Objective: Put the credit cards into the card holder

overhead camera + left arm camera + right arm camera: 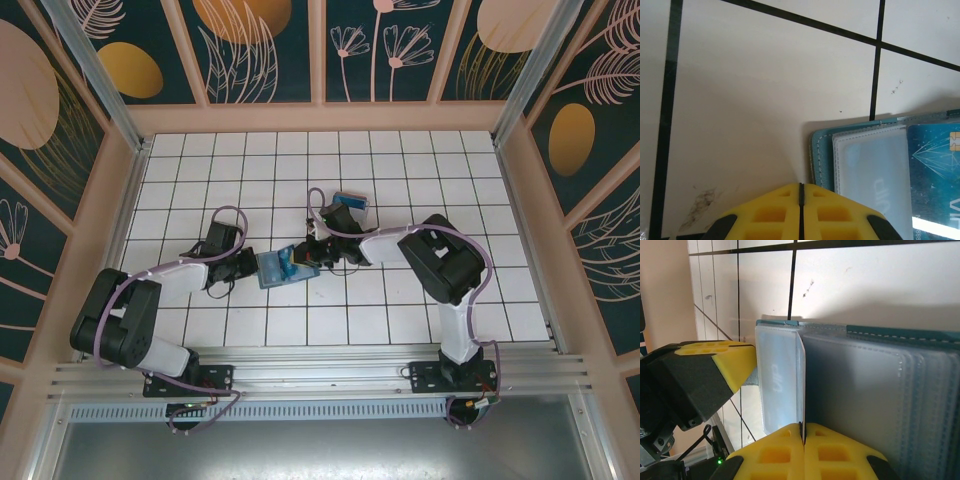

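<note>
Right tool (803, 434): yellow fingers are pressing together, pinching the lower edge of a thin frosted leaf that is standing edge-on out of the card holder (280, 268). Left tool (800, 192): fingers are most likely pinching the holder's edge. They are sitting just at the holder's near corner, and in the right wrist view one yellow finger is at the holder's left outer edge. The holder is lying open on the tabletop (400, 300) between the two tools, its long axis running roughly left to right in the overhead view and tilting slightly. Its cover is teal and leather-like with pale stitching along the rim, and inside it is carrying a stack of translucent plastic pockets with rounded corners and welded seams. One pocket is showing a whitish-grey card (875, 170) with faint lettering behind the frosting. Beside it a blue card (935, 170) with a gold chip and a white line pattern is tilted up with the raised leaf, its long side running parallel to the pocket. The tabletop is made of glossy white square tiles with dark grout. Beyond the right tool, a small clear tray (365, 205) is holding something blue.
</note>
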Robot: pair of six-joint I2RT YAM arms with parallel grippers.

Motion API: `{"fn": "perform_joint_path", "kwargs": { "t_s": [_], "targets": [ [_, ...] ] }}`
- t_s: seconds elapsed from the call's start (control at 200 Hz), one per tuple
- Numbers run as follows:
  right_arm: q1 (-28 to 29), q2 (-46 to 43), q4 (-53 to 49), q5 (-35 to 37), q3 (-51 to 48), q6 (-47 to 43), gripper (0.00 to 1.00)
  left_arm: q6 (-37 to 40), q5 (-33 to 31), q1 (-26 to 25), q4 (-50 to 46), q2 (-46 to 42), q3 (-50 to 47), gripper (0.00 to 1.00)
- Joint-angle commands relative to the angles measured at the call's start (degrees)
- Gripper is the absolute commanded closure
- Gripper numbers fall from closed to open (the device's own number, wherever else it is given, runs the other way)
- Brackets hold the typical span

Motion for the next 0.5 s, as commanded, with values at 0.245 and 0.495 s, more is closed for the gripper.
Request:
{"fn": "perform_joint_path", "kwargs": {
  "t_s": [0.245, 0.495],
  "targets": [
    [0.9, 0.9, -5.1, 0.5, 0.0, -1.7, 0.95, -1.0, 2.3, 0.0, 1.5, 1.1, -1.0, 0.95],
    [1.0, -1.5, -5.9, 1.6, -2.3, -1.5, 0.96, -2.2, 2.9, 0.0, 3.0, 1.3, -1.7, 1.0]
  ]
}}
